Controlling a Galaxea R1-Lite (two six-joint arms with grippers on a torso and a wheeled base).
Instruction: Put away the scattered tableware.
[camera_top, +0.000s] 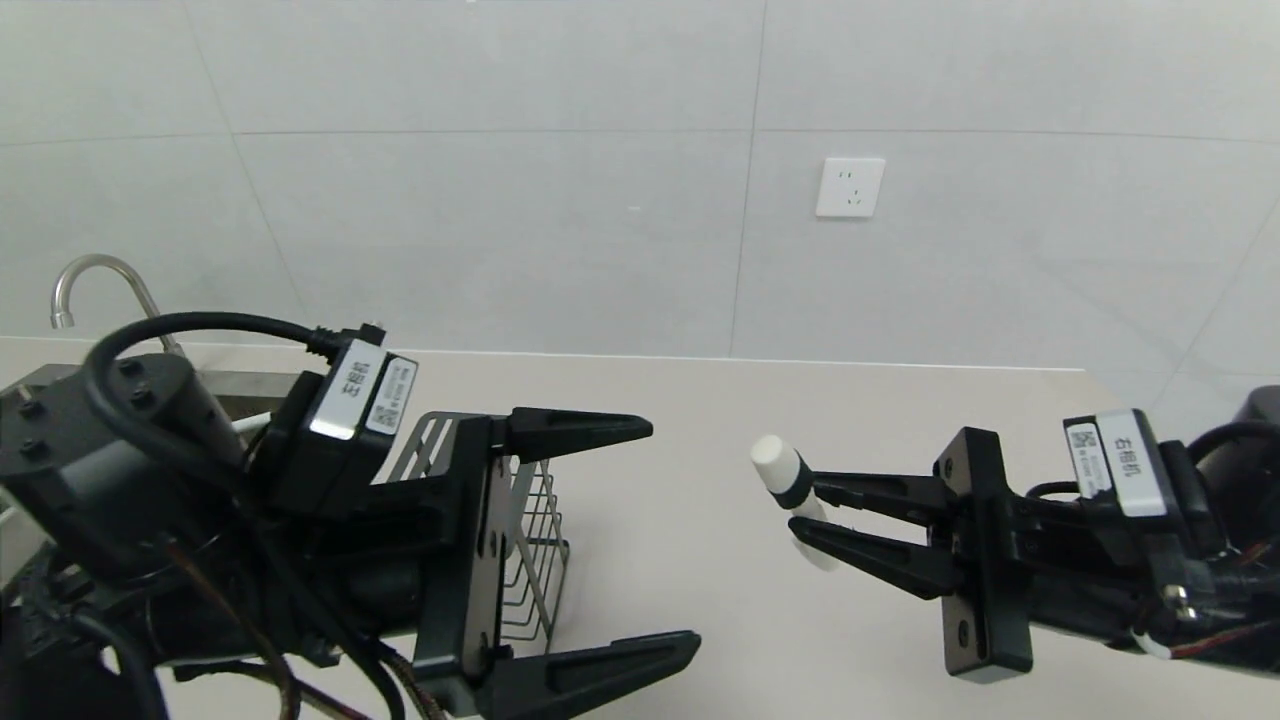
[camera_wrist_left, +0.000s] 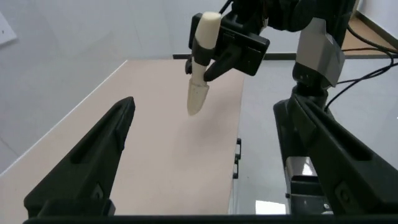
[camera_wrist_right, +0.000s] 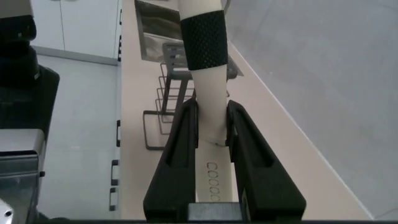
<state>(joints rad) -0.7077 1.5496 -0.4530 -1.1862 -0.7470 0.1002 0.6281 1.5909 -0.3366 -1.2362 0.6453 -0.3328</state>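
Right gripper (camera_top: 808, 505): clamped on the white utensil (camera_top: 780, 465), on the pale shaft below its black band.
Utensil position: in the air over the counter (camera_top: 700, 400), between the two arms, not touching the surface.
Left gripper (camera_top: 672, 535): jaws wide apart, empty, hanging just in front of the wire rack (camera_top: 540, 520).
Rack: on the counter beside the sink (camera_top: 240, 385); cannot tell what it holds.
Done: the utensil looks to be lifted and secured.
Left to do: likely carry it to the rack and release it; cannot tell whether other tableware remains.
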